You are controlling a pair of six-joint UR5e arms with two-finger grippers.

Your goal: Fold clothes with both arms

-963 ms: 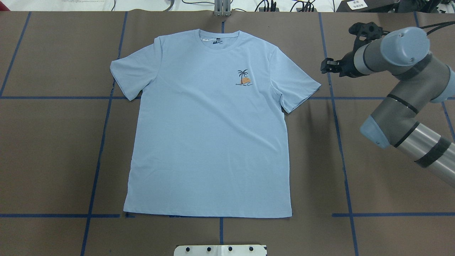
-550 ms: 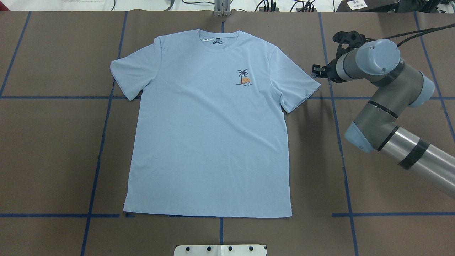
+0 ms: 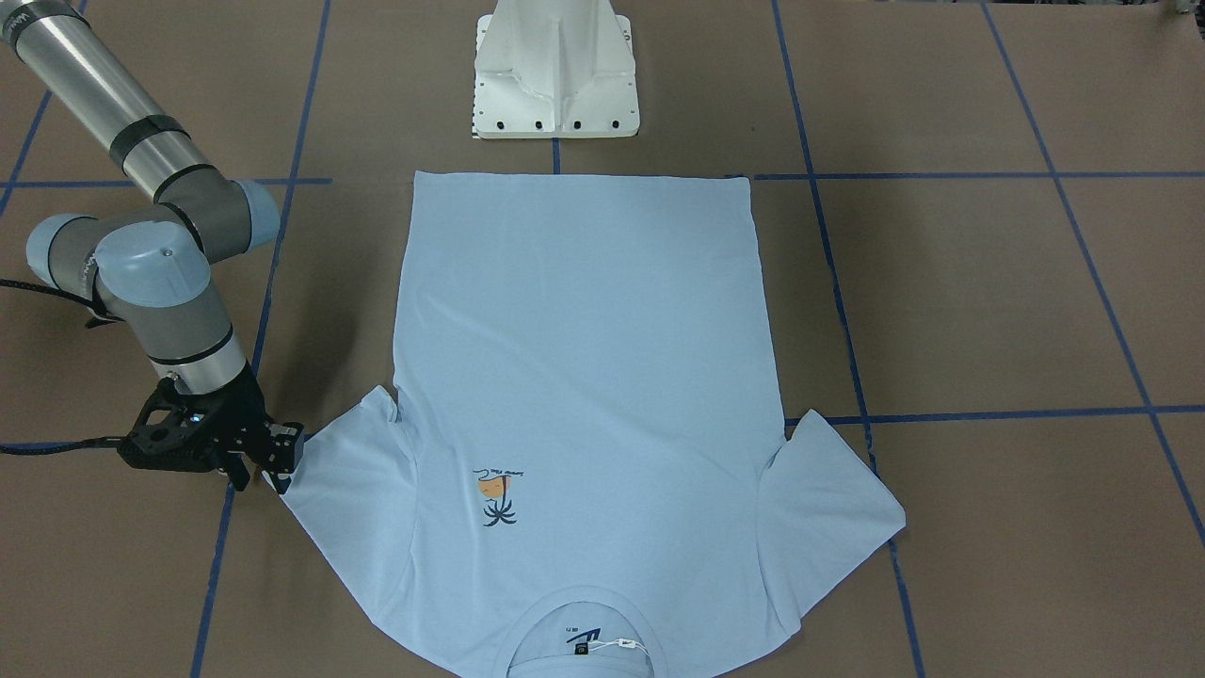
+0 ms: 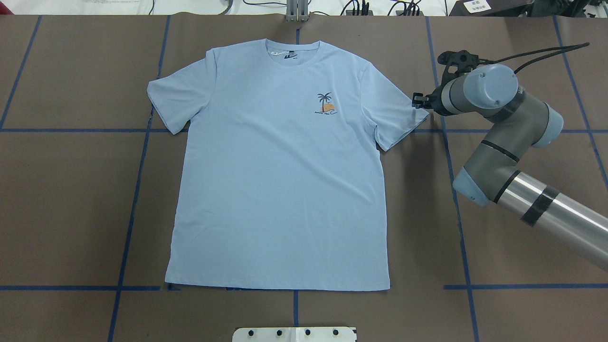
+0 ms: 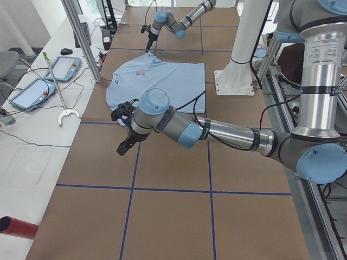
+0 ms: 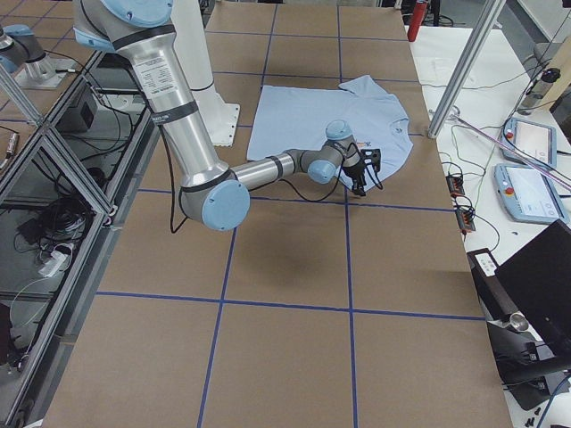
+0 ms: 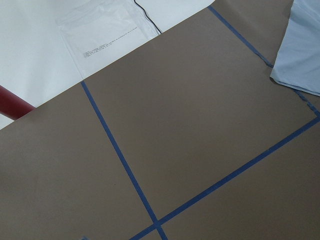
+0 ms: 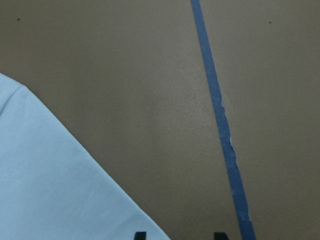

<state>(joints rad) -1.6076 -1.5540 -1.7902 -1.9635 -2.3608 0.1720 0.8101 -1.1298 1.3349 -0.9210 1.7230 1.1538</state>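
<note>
The pale blue t-shirt [image 4: 280,180] lies flat, face up, collar at the far side, with its palm-tree print [image 4: 326,103] on the chest. It also shows in the front-facing view [image 3: 584,348]. My right gripper [image 4: 418,100] is low at the tip of the shirt's right sleeve [image 4: 403,116]. In the right wrist view its two fingertips [image 8: 140,235] stand apart, one at the sleeve's edge [image 8: 55,190]; it holds nothing. My left gripper [image 5: 123,146] shows only in the exterior left view, over bare table beside the left sleeve; I cannot tell if it is open or shut.
The white pedestal base [image 3: 555,71] stands near the shirt's hem. Blue tape lines [image 4: 458,204] cross the brown table. Cables and a metal post [image 4: 297,12] run along the far edge. Two teach pendants [image 5: 32,92] lie on the side bench.
My right gripper has moved left and down, from clear of the shirt to the tip of the right sleeve. The shirt has not moved.
</note>
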